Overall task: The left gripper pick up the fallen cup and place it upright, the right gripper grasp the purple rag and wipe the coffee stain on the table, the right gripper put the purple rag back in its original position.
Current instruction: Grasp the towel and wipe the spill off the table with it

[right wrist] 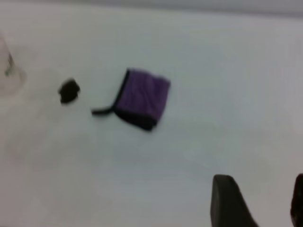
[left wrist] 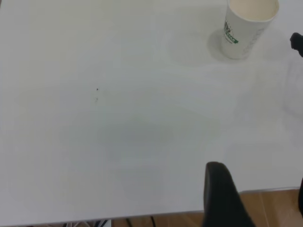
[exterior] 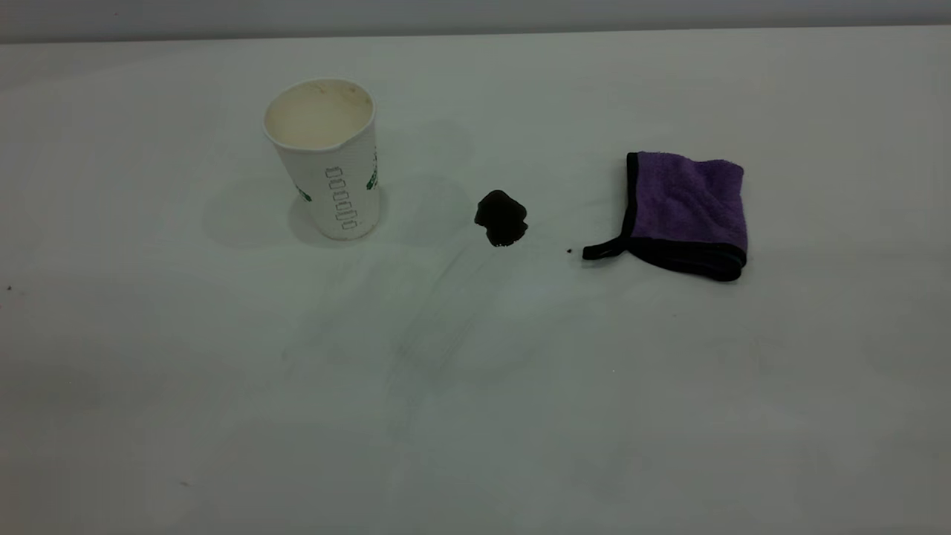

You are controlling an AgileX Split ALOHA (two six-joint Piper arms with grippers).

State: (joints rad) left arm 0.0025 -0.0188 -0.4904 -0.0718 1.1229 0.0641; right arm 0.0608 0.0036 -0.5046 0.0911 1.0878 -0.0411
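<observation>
The white ribbed cup point(exterior: 325, 160) stands upright on the table point(exterior: 475, 386), mouth up, cream lining showing; the left wrist view has it far off point(left wrist: 246, 26). To its right lies the glossy dark coffee stain point(exterior: 501, 218), then the folded purple rag point(exterior: 687, 212) with its black strap pointing at the stain. Neither gripper appears in the exterior view. My left gripper point(left wrist: 258, 189) is open over the table's near edge, far from the cup. My right gripper point(right wrist: 262, 189) hangs open above bare table, well away from the rag point(right wrist: 142, 98) and the stain point(right wrist: 69, 91).
A tiny dark speck point(exterior: 570, 251) sits between the stain and the rag's strap. Faint grey smears point(exterior: 438, 327) cross the tabletop in front of the stain. Wooden floor point(left wrist: 265, 208) shows past the table edge in the left wrist view.
</observation>
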